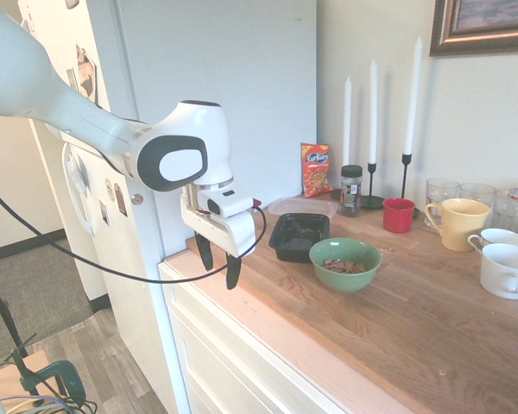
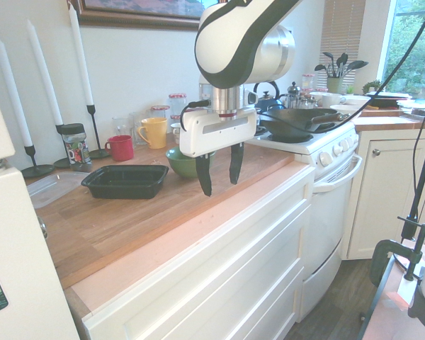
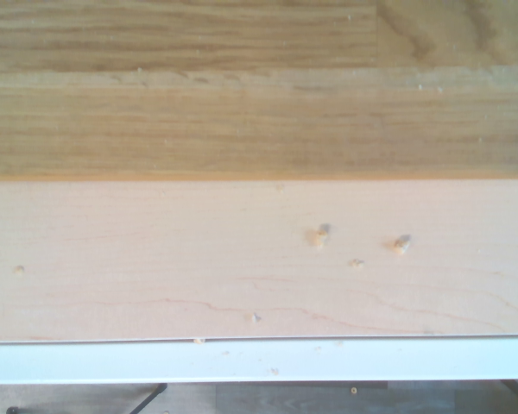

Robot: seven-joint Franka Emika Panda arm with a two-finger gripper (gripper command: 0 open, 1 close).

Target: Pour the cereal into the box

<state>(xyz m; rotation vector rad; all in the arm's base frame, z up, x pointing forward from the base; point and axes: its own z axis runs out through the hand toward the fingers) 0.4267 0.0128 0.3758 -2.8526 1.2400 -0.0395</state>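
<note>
Pincer (image 1: 217, 262) hangs open and empty, pointing straight down above the front edge of the wooden surface (image 1: 414, 319). Cereal (image 1: 344, 266) lies in a green bowl (image 1: 345, 263) on that surface, well apart from the pincer, at about three o'clock from it in the first exterior view. Box (image 1: 298, 235), black and shallow, sits just beside the bowl, at its ten o'clock.

Cereal (image 1: 344, 266) in bowl (image 1: 345, 274) beside box (image 1: 298, 235)
</note>
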